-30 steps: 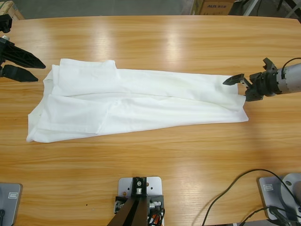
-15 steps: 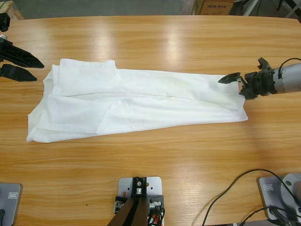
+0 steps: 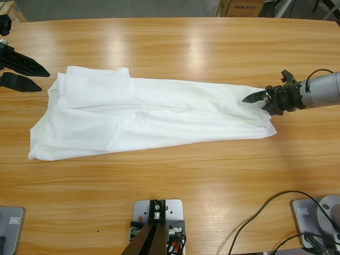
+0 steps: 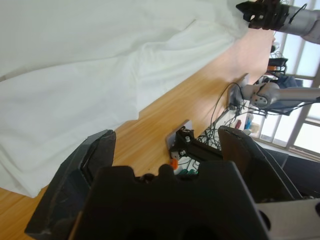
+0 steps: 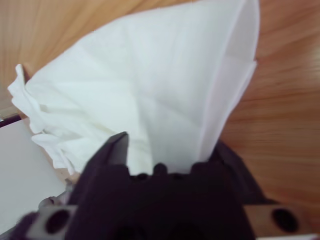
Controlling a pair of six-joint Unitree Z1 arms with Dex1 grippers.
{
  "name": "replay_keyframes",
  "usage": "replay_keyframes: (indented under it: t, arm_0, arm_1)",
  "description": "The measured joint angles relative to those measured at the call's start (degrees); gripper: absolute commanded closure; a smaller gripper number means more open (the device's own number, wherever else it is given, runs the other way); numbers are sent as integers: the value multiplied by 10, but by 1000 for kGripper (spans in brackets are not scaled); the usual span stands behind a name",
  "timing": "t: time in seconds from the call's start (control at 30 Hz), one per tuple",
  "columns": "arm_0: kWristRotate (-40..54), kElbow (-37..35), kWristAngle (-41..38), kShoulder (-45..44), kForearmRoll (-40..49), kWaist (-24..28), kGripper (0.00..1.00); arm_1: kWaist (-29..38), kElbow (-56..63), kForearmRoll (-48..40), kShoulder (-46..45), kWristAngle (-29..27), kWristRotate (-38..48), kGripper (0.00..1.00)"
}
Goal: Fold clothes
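Plain white cotton T-shirt (image 3: 154, 114) lies flat along the long wooden desk (image 3: 186, 175), already folded into a narrow band, so the next fold likely goes end to end. Right end effector (image 3: 258, 99) is at the band's end; the wrist view shows cloth (image 5: 150, 100) running between its jaws, which are closed on the hem, pinching that end, probably to carry it over. Grip looks confirmed. Left end effector (image 3: 29, 76) hangs released, jaws wide, just off the opposite end, fabric (image 4: 75, 65) ahead of it, likely waiting to pin or lift that side.
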Motion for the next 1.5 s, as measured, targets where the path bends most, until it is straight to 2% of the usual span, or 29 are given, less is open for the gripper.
replay_keyframes:
  t: [0.53, 0.77, 1.07, 1.27, 1.5]
  arm_0:
    - [0, -15, 0, 0, 0, 0, 201]
    - [0, -15, 0, 0, 0, 0, 199]
    - [0, -15, 0, 0, 1, -1, 201]
    - [0, -15, 0, 0, 1, -1, 200]
    - [0, -14, 0, 0, 1, -1, 199]
  arm_1:
    - [2, 8, -12, 4, 9, -24, 1000]
    - [-60, 3, 12, -4, 31, -65, 1000]
    - [-113, -102, 152, -3, 27, -119, 1000]
    - [-171, -186, 270, 11, 3, -180, 1000]
    - [-228, -252, 358, 21, -36, -223, 1000]
